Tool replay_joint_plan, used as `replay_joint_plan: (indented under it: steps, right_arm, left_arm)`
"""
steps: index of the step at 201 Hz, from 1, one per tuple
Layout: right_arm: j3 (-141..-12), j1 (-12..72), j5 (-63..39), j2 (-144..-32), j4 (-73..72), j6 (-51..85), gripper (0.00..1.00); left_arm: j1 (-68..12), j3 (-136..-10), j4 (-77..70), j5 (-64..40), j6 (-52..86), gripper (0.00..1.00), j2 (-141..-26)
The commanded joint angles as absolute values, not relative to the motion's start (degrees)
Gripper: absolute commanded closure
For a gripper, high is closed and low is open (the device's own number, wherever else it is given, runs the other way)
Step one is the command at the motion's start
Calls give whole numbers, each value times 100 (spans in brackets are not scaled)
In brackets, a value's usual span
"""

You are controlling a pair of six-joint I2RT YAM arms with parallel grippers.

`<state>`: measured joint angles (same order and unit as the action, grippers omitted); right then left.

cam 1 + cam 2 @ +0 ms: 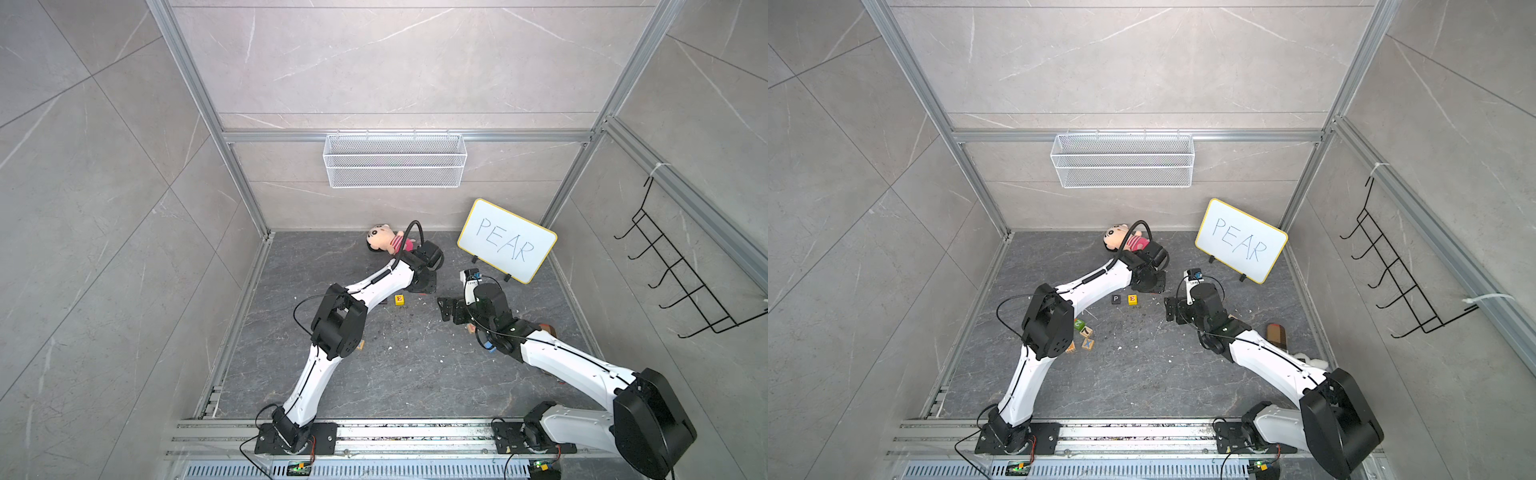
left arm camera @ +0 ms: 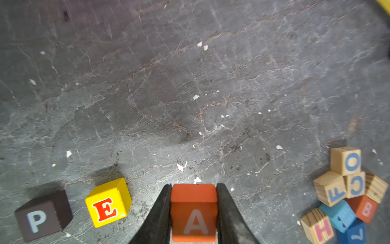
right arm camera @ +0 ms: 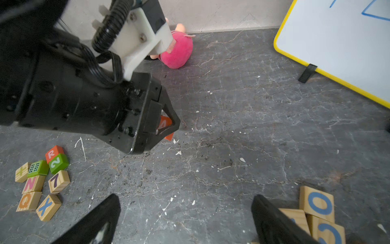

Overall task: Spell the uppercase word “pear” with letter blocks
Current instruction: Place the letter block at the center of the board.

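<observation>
In a top view the yellow red-E cube [image 1: 1132, 299] sits at three o'clock of the black white-P cube [image 1: 1116, 299], starting the row. Left wrist: the left hand [image 2: 193, 186] clamps the orange A cube [image 2: 193, 213], next in line. Right wrist: the right hand [image 3: 185, 202] has its jaws apart, and the red-orange R cube [image 3: 53, 152] waits among spare cubes [image 3: 58, 181].

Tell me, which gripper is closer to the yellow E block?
Left. The left gripper, shut on the orange A block, is just beside the yellow E block; the right gripper hangs open farther off, beyond the A block.
</observation>
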<state>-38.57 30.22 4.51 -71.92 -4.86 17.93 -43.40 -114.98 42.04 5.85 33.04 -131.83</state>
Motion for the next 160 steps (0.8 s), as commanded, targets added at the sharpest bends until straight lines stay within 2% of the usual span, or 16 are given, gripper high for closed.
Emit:
replay_joint_plan:
  steps: [1, 160]
  right_arm:
    - [-4024, 2984, 352, -7305, -390, 1950, 1]
    - [-4337, 2917, -24, -7809, -155, 1820, 1]
  left_arm:
    - [-4292, -11701, 4353, 625, 3452, 76, -13297]
    - [-4189, -11383, 4255, 598, 3614, 76, -13592]
